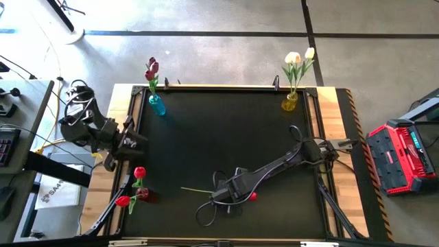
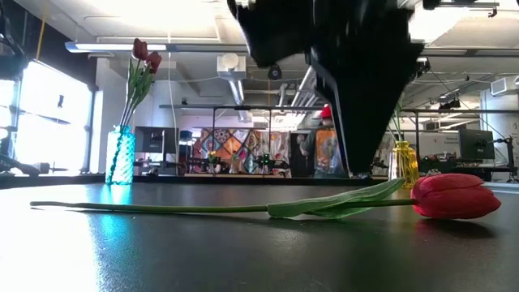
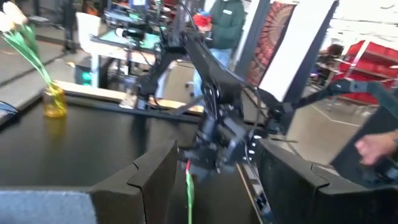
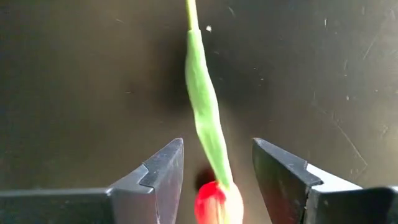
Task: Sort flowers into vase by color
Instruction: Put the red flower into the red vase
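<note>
A red flower lies flat on the black mat near the table's front: head (image 1: 253,197) (image 2: 454,195), thin green stem (image 2: 162,208) running toward the table's left. My right gripper (image 4: 217,149) (image 1: 239,191) hangs over it, pointing down and open, one finger on each side of the leaf (image 4: 208,118) just behind the head, touching neither. My left gripper (image 3: 217,158) (image 1: 137,142) is raised at the table's left edge, level and open, with nothing in it. A blue vase (image 1: 156,105) holds dark pink flowers, a yellow vase (image 1: 290,101) cream-white ones, and a red vase (image 1: 143,195) red ones.
The blue and yellow vases stand at the mat's far corners and the red vase at its near left. A red toolbox (image 1: 401,156) sits on the floor to the table's right. Beyond the table a person (image 3: 227,18) stands, and a hand (image 3: 375,147) shows at the right.
</note>
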Action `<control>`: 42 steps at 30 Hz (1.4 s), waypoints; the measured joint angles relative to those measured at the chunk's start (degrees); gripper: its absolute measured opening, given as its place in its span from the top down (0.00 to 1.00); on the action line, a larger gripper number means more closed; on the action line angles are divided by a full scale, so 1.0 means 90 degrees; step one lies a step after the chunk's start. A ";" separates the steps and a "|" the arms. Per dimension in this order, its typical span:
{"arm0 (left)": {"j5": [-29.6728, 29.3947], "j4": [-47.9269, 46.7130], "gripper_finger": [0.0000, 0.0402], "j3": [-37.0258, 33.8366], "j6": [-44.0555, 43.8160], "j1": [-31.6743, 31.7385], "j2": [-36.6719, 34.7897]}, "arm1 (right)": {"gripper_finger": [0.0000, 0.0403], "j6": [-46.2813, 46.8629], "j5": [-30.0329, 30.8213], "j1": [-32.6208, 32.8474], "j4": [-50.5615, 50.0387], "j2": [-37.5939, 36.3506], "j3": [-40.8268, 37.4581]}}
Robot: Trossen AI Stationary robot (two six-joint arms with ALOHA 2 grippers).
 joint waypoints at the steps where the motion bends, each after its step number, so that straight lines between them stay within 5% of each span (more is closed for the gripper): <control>1: 0.0031 0.0000 0.49 0.0145 0.0051 0.0118 0.0141 | 0.56 0.0002 0.0007 0.0000 0.0097 0.0000 -0.0112; 12: 0.1476 0.0001 0.49 0.1173 0.0064 0.1688 0.1578 | 0.58 -0.0034 -0.0435 0.0017 0.1009 -0.0020 -0.0932; 23: 0.3424 -0.0080 0.49 0.1670 0.0061 0.3300 0.2831 | 0.92 -0.0110 -0.0600 0.0022 0.1043 -0.0018 -0.0890; 33: 0.3896 -0.0934 0.49 0.1979 0.0063 0.3904 0.2948 | 0.99 0.0203 -0.0847 0.0007 0.1304 -0.0538 -0.0892; 42: 0.3900 -0.1222 0.49 0.1979 0.0743 0.3902 0.3288 | 1.00 0.1615 -0.1320 -0.0325 0.1937 -0.1547 -0.0892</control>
